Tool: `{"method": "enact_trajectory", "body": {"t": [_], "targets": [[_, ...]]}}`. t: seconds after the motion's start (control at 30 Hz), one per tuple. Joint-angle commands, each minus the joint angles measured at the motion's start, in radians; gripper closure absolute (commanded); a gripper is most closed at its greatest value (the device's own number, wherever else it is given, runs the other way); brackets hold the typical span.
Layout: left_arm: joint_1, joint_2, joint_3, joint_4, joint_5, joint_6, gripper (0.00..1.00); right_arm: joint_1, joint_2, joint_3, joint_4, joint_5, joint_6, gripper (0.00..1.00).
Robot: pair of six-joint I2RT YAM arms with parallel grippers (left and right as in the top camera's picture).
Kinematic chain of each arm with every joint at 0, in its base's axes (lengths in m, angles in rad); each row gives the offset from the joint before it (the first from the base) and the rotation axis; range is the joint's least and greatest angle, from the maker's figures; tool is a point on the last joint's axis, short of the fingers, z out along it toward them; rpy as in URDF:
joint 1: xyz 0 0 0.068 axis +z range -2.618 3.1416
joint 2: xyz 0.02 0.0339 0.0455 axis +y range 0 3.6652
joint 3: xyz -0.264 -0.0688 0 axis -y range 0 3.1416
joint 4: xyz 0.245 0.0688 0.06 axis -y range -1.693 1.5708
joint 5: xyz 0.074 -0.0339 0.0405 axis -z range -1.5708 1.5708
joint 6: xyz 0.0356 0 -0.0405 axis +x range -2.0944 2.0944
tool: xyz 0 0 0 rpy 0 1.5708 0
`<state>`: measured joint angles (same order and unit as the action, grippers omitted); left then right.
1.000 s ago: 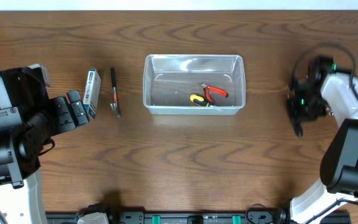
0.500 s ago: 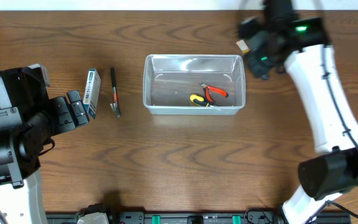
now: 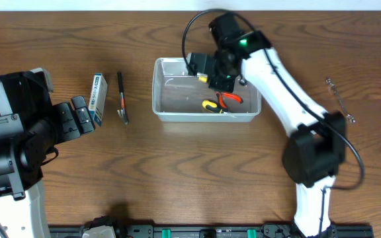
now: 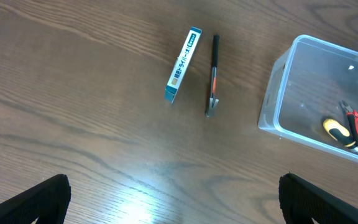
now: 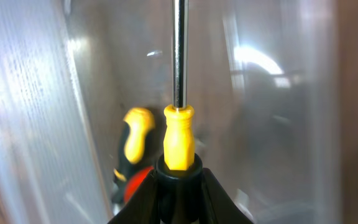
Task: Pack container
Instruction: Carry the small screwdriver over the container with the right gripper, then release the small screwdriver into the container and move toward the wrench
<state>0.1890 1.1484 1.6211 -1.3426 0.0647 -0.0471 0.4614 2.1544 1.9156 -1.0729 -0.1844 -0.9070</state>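
The clear plastic container [image 3: 159,92] stands at the table's middle; it also shows in the left wrist view [image 4: 277,93] and close up in the right wrist view [image 5: 36,93]. Inside lie red-handled pliers [image 3: 231,98] and a yellow-and-black handled tool [image 3: 210,105]. My right gripper [image 3: 218,78] hovers over the container's right half, shut on a screwdriver [image 5: 178,62] with a yellow-and-black handle; its metal shaft points into the tub. My left gripper [image 3: 84,114] is open and empty above bare wood left of the container [image 4: 173,190].
A small blue-and-white box [image 3: 98,98] and a thin black tool [image 3: 122,98] lie side by side left of the container. A thin metal piece [image 3: 339,99] lies at the right of the table.
My right arm has swung from the table's right side up and leftward to over the container, with the screwdriver. The left arm has not moved.
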Motion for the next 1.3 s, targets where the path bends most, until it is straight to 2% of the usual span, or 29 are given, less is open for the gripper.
{"method": "enact_trajectory", "body": {"t": [0.0, 0.13, 0.23, 0.27, 0.33, 0.4, 0.43, 0.5, 0.63, 0.7, 0.77, 0.83, 0.93, 1.1, 1.27], "targets": [[0.005, 0.002, 0.018, -0.004, 0.003, 0.017, 0.02, 0.007, 0.081, 0.005, -0.006, -0.071, -0.036, 0.99], [0.005, 0.002, 0.018, -0.004, 0.003, 0.017, 0.02, 0.007, 0.128, 0.005, -0.008, -0.067, -0.036, 0.97], [0.005, 0.002, 0.018, -0.004, 0.003, 0.017, 0.02, 0.006, 0.135, 0.005, -0.007, -0.066, -0.036, 0.67], [0.005, 0.002, 0.018, -0.004, 0.003, 0.017, 0.02, 0.006, 0.135, 0.005, -0.007, -0.065, -0.036, 0.62], [0.005, 0.002, 0.018, -0.004, 0.003, 0.017, 0.02, 0.006, 0.135, 0.005, -0.006, -0.048, -0.036, 0.44], [0.005, 0.002, 0.018, -0.004, 0.003, 0.017, 0.02, 0.006, 0.135, 0.005, -0.008, -0.028, -0.022, 0.36], [0.005, 0.002, 0.018, -0.005, 0.003, 0.017, 0.02, 0.006, 0.135, 0.005, -0.008, -0.015, -0.008, 0.27], [0.005, 0.002, 0.018, -0.01, 0.003, 0.017, 0.02, 0.006, 0.129, 0.011, -0.009, 0.011, 0.029, 0.21], [0.005, 0.002, 0.018, -0.011, 0.003, 0.017, 0.02, 0.002, 0.074, 0.069, -0.024, 0.114, 0.146, 0.19], [0.005, 0.002, 0.018, -0.011, 0.002, 0.017, 0.02, -0.002, 0.02, 0.137, -0.05, 0.231, 0.274, 0.19], [0.005, 0.002, 0.018, -0.011, 0.003, 0.017, 0.02, -0.01, -0.04, 0.206, -0.091, 0.306, 0.316, 0.27], [0.005, 0.002, 0.018, -0.011, 0.003, 0.017, 0.02, -0.031, -0.109, 0.265, -0.123, 0.331, 0.327, 0.27], [0.005, 0.002, 0.018, -0.011, 0.003, 0.017, 0.02, -0.101, -0.222, 0.321, -0.135, 0.381, 0.381, 0.01], [0.005, 0.002, 0.018, -0.011, 0.003, 0.017, 0.02, -0.343, -0.354, 0.331, -0.229, 0.394, 0.502, 0.01], [0.005, 0.002, 0.018, -0.011, 0.003, 0.017, 0.02, -0.626, -0.34, 0.309, -0.378, 0.279, 0.566, 0.01]]}}
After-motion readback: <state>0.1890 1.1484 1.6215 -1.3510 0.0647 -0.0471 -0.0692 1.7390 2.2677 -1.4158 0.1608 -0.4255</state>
